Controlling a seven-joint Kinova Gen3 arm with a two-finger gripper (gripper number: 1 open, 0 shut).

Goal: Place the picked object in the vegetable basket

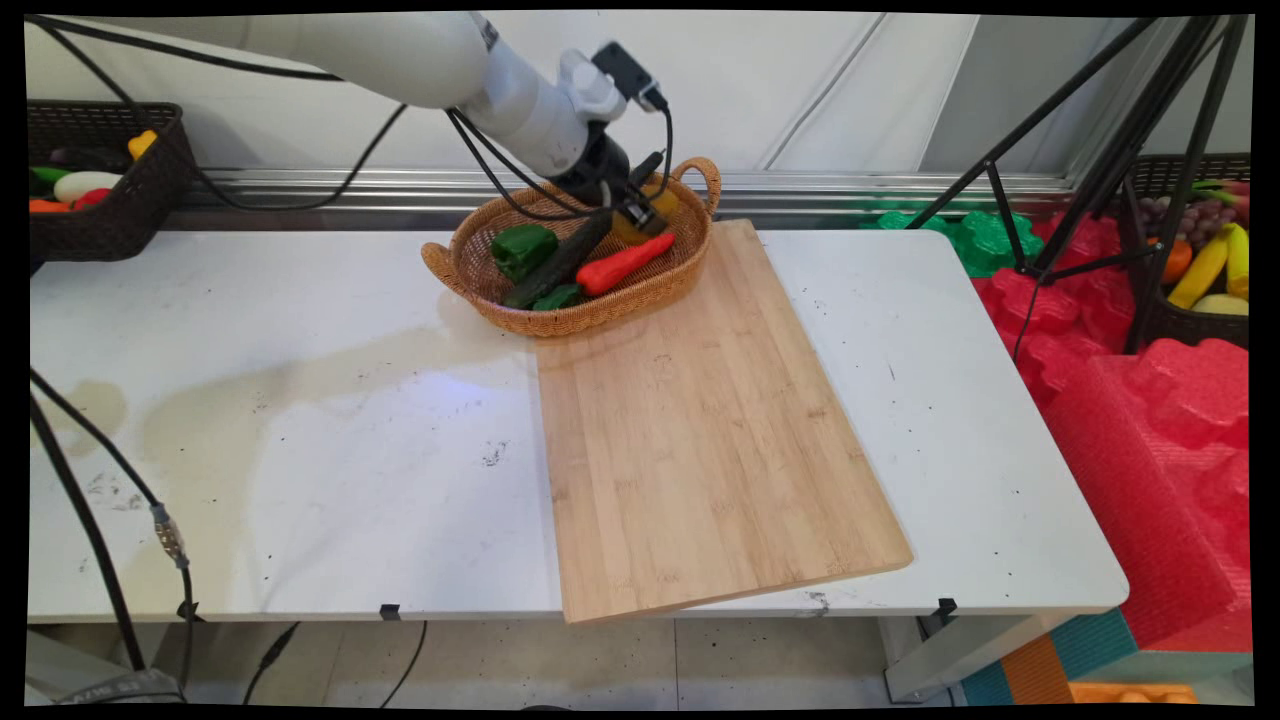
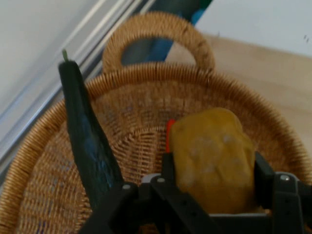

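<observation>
My gripper (image 1: 640,215) is down inside the wicker basket (image 1: 470,270), shut on a yellow pepper (image 2: 214,158) that fills the space between its two fingers. The same yellow pepper (image 1: 655,205) shows at the basket's far right side in the main view. A long dark green cucumber (image 2: 87,141) leans against the basket wall just left of the held pepper. In the basket also lie a green pepper (image 1: 523,249), the cucumber (image 1: 560,262) and a red chili pepper (image 1: 622,265), whose tip peeks out behind the yellow pepper in the hand view.
A bamboo cutting board (image 1: 690,430) lies on the white table (image 1: 300,450), its far corner touching the basket. A dark basket (image 1: 110,210) of produce sits at the back left. Red foam (image 1: 1150,420), a tripod (image 1: 1100,150) and a fruit basket (image 1: 1200,270) stand beyond the table's right edge.
</observation>
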